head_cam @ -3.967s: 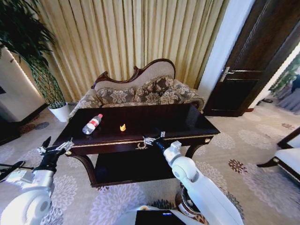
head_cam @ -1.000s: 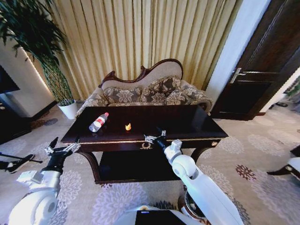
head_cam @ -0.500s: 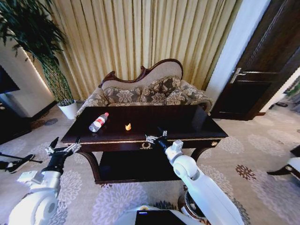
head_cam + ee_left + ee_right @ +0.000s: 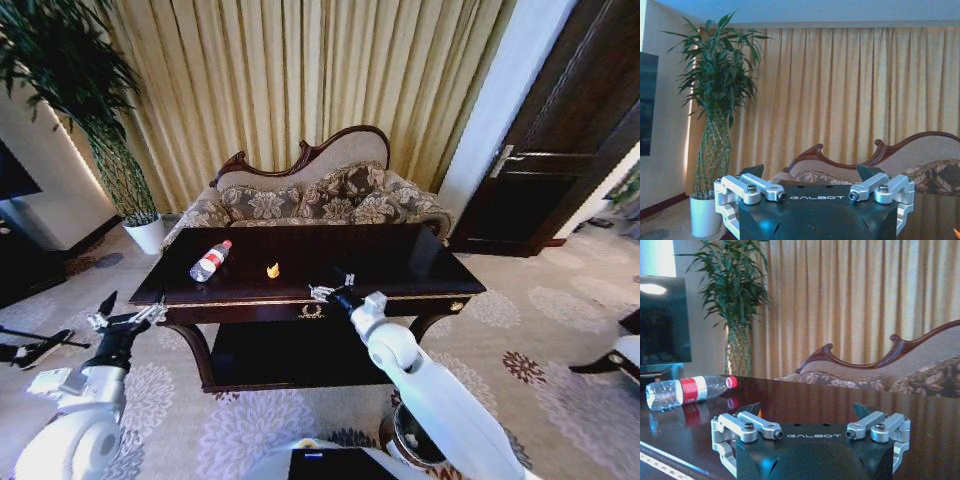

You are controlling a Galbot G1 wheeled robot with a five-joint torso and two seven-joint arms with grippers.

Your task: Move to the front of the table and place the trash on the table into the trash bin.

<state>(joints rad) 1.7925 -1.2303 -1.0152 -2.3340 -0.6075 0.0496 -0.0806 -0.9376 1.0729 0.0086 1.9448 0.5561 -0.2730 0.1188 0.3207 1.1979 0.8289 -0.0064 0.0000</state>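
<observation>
**Robot at the table, both grippers empty**

Head view: the plastic bottle (image 4: 210, 260) and orange scrap (image 4: 273, 270) lie on the table's (image 4: 400, 262) left half. The right gripper (image 4: 331, 291) hovers at the near edge; the left gripper (image 4: 125, 320) hangs left of the table.

Left wrist view: fingers (image 4: 752, 171) spread apart.

Right wrist view: fingers (image 4: 749, 408) apart, bottle (image 4: 687, 390) on its side.

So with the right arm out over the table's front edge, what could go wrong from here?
1. The bottle lies on its side on the glossy table, so a nudge from a gripper could roll it off.
2. The orange scrap is tiny and crumpled, and the open right gripper may close past it.
3. The left gripper hangs above tabletop height beside the table's corner, where lowering it could clip the edge.
</observation>
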